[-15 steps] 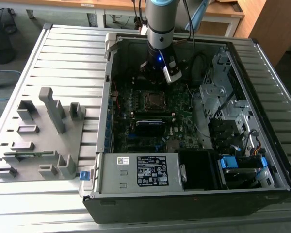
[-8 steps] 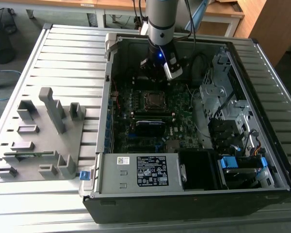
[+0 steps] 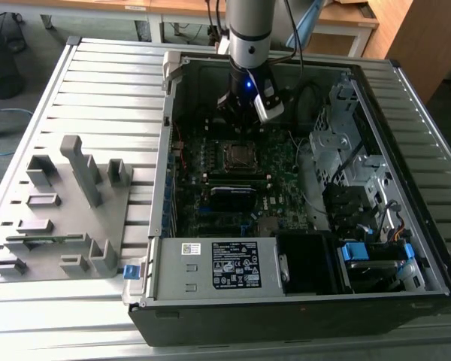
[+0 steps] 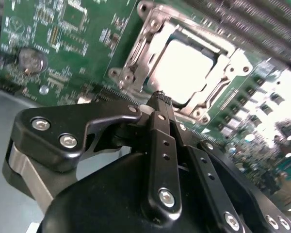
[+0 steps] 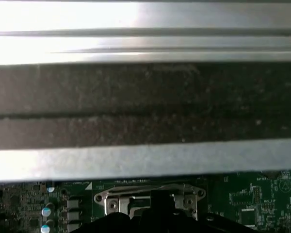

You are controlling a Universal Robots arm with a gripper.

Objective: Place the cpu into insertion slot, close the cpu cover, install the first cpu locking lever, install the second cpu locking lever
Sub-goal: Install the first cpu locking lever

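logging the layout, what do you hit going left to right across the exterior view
grey fixture tray → open computer case's left wall → cpu in the insertion slot, with the gripper just beyond it → metal drive cage → blue-tabbed bay

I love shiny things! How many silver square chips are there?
1: the flat silver-grey square chip sits in the metal-framed socket on the green board. Others may be hidden.

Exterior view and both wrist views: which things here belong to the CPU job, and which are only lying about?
Belonging to the job:
- cpu, seated in the insertion slot
- cpu cover, closed over the chip
- gripper, fingers together, close to the socket's edge

Just lying about:
- grey fixture plate beside the computer case
- power supply
- blue drive latch
- coin battery
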